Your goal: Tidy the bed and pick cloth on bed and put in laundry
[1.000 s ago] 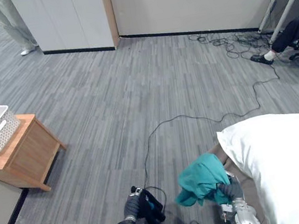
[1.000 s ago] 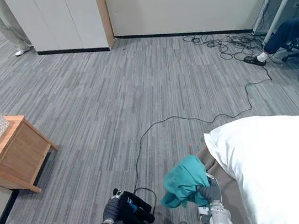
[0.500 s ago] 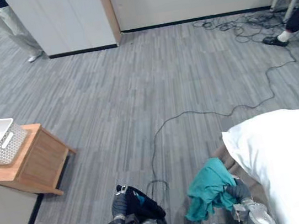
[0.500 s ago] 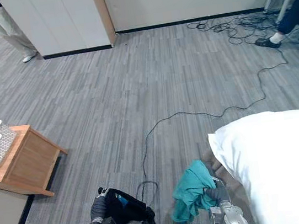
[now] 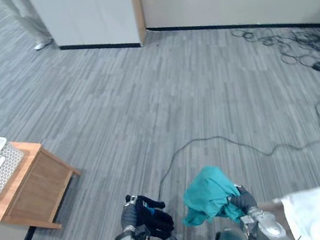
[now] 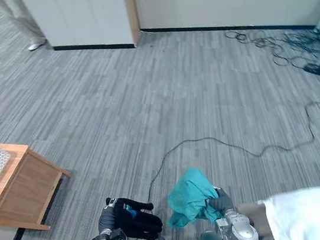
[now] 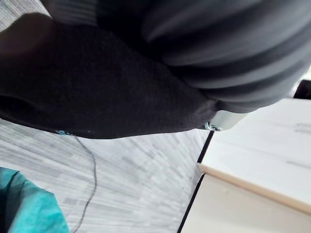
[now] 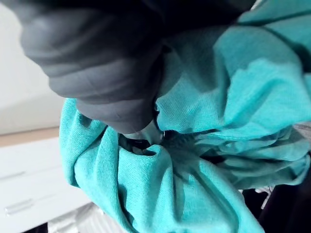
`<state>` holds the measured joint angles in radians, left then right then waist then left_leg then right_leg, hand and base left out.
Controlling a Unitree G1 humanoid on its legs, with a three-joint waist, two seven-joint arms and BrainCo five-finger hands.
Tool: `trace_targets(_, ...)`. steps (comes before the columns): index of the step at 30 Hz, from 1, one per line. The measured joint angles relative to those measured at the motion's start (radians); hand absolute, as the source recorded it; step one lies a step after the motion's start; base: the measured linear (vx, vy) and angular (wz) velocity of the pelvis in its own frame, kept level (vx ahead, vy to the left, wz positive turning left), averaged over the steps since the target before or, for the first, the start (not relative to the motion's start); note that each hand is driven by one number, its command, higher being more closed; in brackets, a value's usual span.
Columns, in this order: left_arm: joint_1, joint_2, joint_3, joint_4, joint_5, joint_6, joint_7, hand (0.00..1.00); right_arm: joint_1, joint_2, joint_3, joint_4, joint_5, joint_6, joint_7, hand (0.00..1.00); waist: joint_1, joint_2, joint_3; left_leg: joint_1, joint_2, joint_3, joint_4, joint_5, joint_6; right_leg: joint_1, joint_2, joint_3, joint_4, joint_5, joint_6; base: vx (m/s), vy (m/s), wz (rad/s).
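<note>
Crumpled teal cloth (image 5: 209, 192), bunched black cloth (image 5: 155, 220)

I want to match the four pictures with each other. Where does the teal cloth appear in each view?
Left eye view: the teal cloth is at lower centre, bunched in the right hand.
Right eye view: lower centre again.
Left wrist view: a piece of it at the picture's edge, past the black cloth.
Right wrist view: very close, bunched against the hand's dark cover.
Shared landmark: the black cloth, just to the robot's left of it.
</note>
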<state>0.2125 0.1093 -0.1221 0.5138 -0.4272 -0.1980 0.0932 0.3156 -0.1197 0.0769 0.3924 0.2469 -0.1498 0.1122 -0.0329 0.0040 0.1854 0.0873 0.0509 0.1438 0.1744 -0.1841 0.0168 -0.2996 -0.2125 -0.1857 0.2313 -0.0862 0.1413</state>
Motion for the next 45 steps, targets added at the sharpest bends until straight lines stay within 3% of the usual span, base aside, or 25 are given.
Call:
trace_targets(3,0.040,0.047,0.030,0.015,-0.003,-0.014,-0.005,1.00,0.003,0.004,0.005,-0.032,0.018,0.000,0.025,1.00,0.019,-0.022,0.005,0.092,0.073,-0.062,0.060,-0.118,-0.087,-0.012,-0.018,0.090,-0.066,0.060,-0.005,0.55,-0.535,1.02)
trace_targets(5,0.098,0.052,0.065,0.015,-0.033,-0.020,-0.004,1.00,0.002,-0.007,0.035,-0.052,0.018,0.002,0.026,1.00,0.035,-0.033,-0.033,0.171,0.123,-0.094,0.065,-0.184,-0.099,-0.004,-0.014,0.055,0.059,0.038,-0.019,0.66,-0.726,0.69)
trace_targets(6,0.117,0.039,0.086,0.039,-0.046,-0.017,-0.004,1.00,-0.024,-0.024,0.056,-0.052,0.018,0.005,0.020,1.00,0.047,-0.026,-0.043,0.134,0.152,-0.120,0.230,-0.184,-0.074,-0.011,0.000,0.041,0.164,0.094,-0.025,0.60,-0.720,0.42)
trace_targets(8,0.137,-0.036,0.091,0.055,-0.069,-0.017,-0.003,1.00,-0.080,-0.079,0.069,-0.031,0.017,0.021,0.024,1.00,0.060,0.044,-0.053,-0.030,0.248,-0.140,0.584,-0.011,0.026,0.036,0.076,0.007,0.192,0.041,-0.084,0.55,-0.648,0.11)
trace_targets(9,0.146,-0.083,0.079,0.056,-0.067,-0.017,-0.007,1.00,-0.121,-0.100,0.066,-0.030,0.015,0.024,0.033,1.00,0.079,0.086,-0.042,-0.149,0.274,-0.173,0.763,0.054,0.005,0.091,0.117,-0.015,0.137,0.025,-0.108,0.52,-0.443,-0.02)
trace_targets(11,0.140,-0.103,0.072,0.054,-0.048,-0.019,-0.007,1.00,-0.153,-0.104,0.047,-0.013,0.006,0.025,0.046,1.00,0.080,0.090,-0.031,-0.261,0.189,-0.164,0.833,0.009,-0.062,0.192,0.127,-0.038,0.043,0.017,-0.130,0.49,-0.398,0.13)
trace_targets(15,0.134,-0.095,0.073,-0.016,-0.041,-0.046,0.000,1.00,-0.156,-0.111,0.050,-0.053,-0.040,0.028,0.095,1.00,0.104,0.059,-0.015,-0.316,-0.020,0.073,0.359,0.000,-0.110,0.411,0.147,-0.124,-0.144,-0.002,-0.165,0.43,-0.321,0.39)
trace_targets(18,0.136,-0.098,0.069,-0.087,-0.041,-0.043,0.013,1.00,-0.174,-0.127,0.085,-0.085,-0.060,0.063,0.085,1.00,0.125,0.081,-0.013,-0.365,-0.043,0.296,0.078,0.055,-0.149,0.543,0.256,-0.199,-0.245,-0.031,-0.146,0.51,-0.280,0.65)
trace_targets(20,0.141,-0.097,0.067,-0.111,-0.040,-0.019,0.040,1.00,-0.163,-0.132,0.102,-0.087,-0.061,0.083,0.086,1.00,0.161,0.073,-0.016,-0.373,-0.022,0.374,0.069,0.046,-0.132,0.609,0.303,-0.232,-0.244,-0.108,-0.148,0.48,-0.197,0.44)
trace_targets(21,0.142,-0.096,0.069,-0.115,-0.040,0.002,0.052,1.00,-0.157,-0.133,0.114,-0.083,-0.060,0.092,0.088,1.00,0.177,0.045,-0.029,-0.374,-0.027,0.395,0.081,0.031,-0.100,0.627,0.292,-0.260,-0.183,-0.177,-0.103,0.45,-0.186,0.34)
trace_targets(22,0.141,-0.101,0.074,-0.113,-0.038,0.013,0.062,1.00,-0.160,-0.137,0.121,-0.080,-0.060,0.093,0.089,1.00,0.182,0.035,-0.035,-0.375,-0.025,0.390,0.107,0.038,-0.050,0.613,0.278,-0.263,-0.108,-0.203,-0.087,0.50,-0.152,0.26)
trace_targets(23,0.139,-0.117,0.084,-0.103,-0.031,0.026,0.080,1.00,-0.181,-0.147,0.129,-0.058,-0.053,0.089,0.096,1.00,0.179,0.032,-0.040,-0.388,-0.014,0.365,0.158,0.047,0.040,0.513,0.232,-0.261,0.158,-0.225,-0.066,0.52,-0.083,0.05)
trace_targets(24,0.143,-0.109,0.092,-0.097,-0.020,0.025,0.090,1.00,-0.199,-0.137,0.129,-0.034,-0.042,0.087,0.108,1.00,0.179,0.013,-0.062,-0.385,-0.028,0.352,0.156,0.043,0.075,0.377,0.154,-0.235,0.460,-0.170,-0.012,0.53,-0.040,0.16)
trace_targets(26,0.128,-0.073,0.088,-0.069,0.020,0.025,0.113,1.00,-0.203,-0.109,0.125,0.006,-0.032,0.083,0.107,1.00,0.145,-0.025,-0.060,-0.340,-0.080,0.271,0.127,0.101,0.134,0.275,0.063,-0.259,0.719,0.001,-0.024,0.55,-0.020,0.81)
trace_targets(27,0.112,-0.063,0.081,-0.066,0.043,0.025,0.130,1.00,-0.190,-0.095,0.117,0.024,-0.032,0.083,0.105,1.00,0.137,-0.037,-0.051,-0.278,-0.111,0.216,0.110,0.094,0.156,0.255,0.036,-0.247,0.761,-0.040,-0.060,0.58,-0.038,1.23)
trace_targets(32,0.040,-0.041,0.035,-0.082,0.128,-0.007,0.150,1.00,-0.116,-0.058,0.080,0.013,-0.022,0.076,0.032,1.00,0.063,0.033,-0.037,-0.111,-0.131,-0.089,0.021,0.069,0.138,0.083,0.129,-0.020,0.408,-0.171,-0.048,0.56,-0.117,1.74)
trace_targets(34,0.005,-0.001,0.033,-0.081,0.138,-0.007,0.153,1.00,-0.111,-0.053,0.076,0.011,-0.020,0.075,0.018,1.00,0.060,0.023,-0.038,-0.057,-0.147,-0.182,-0.001,0.048,0.127,-0.010,0.112,0.111,0.083,-0.053,0.017,0.52,-0.264,1.35)
trace_targets(36,0.008,0.039,0.036,-0.081,0.137,-0.007,0.168,1.00,-0.108,-0.045,0.076,-0.022,-0.012,0.082,0.020,1.00,0.062,-0.005,-0.024,0.008,-0.171,-0.233,0.005,-0.002,0.094,-0.057,0.076,0.195,-0.017,0.026,0.072,0.55,-0.379,1.19)
trace_targets(38,0.057,0.050,0.051,-0.099,0.136,-0.006,0.173,1.00,-0.101,-0.042,0.077,-0.062,0.016,0.090,0.034,1.00,0.055,-0.002,-0.041,0.083,-0.155,-0.285,0.067,-0.128,0.089,-0.049,0.082,0.202,-0.008,0.084,0.014,0.62,-0.463,0.90)
trace_targets(39,0.117,0.051,0.062,-0.144,0.136,-0.007,0.177,1.00,-0.104,-0.040,0.081,-0.069,0.019,0.092,0.043,1.00,0.071,-0.004,-0.073,0.121,-0.135,-0.285,0.117,-0.175,0.044,-0.033,0.105,0.172,0.047,0.072,-0.024,0.63,-0.456,0.94)
trace_targets(40,0.137,0.057,0.076,-0.184,0.136,-0.009,0.176,1.00,-0.112,-0.033,0.078,-0.079,0.025,0.092,0.039,1.00,0.044,-0.033,-0.072,0.020,-0.124,-0.206,0.398,-0.199,-0.001,-0.011,0.095,0.148,0.094,0.073,-0.049,0.60,-0.462,1.13)
trace_targets(41,0.136,0.034,0.077,-0.189,0.136,-0.007,0.178,1.00,-0.112,-0.046,0.072,-0.079,0.032,0.093,0.036,1.00,0.035,-0.003,-0.075,-0.044,-0.073,-0.153,0.558,-0.183,-0.024,0.005,0.111,0.127,0.114,0.081,-0.056,0.53,-0.455,1.25)
trace_targets(42,0.138,-0.017,0.078,-0.201,0.134,-0.006,0.177,1.00,-0.114,-0.078,0.051,-0.083,0.037,0.100,0.036,1.00,0.047,0.065,-0.080,-0.148,0.081,-0.035,0.799,-0.078,-0.030,0.060,0.181,0.074,0.099,0.067,-0.087,0.40,-0.336,0.61)
trace_targets(43,0.141,-0.036,0.081,-0.201,0.133,-0.005,0.176,1.00,-0.114,-0.086,0.048,-0.083,0.035,0.106,0.037,1.00,0.057,0.091,-0.080,-0.179,0.139,-0.002,0.864,0.004,-0.019,0.097,0.210,0.066,0.075,0.059,-0.103,0.56,-0.340,0.26)
trace_targets(45,0.123,-0.054,0.088,-0.212,0.133,-0.003,0.166,1.00,-0.129,-0.080,0.009,-0.081,0.010,0.108,0.038,1.00,0.055,0.101,-0.063,-0.262,0.173,0.050,0.923,-0.021,-0.030,0.208,0.214,0.044,-0.024,0.061,-0.143,0.55,-0.285,0.13)
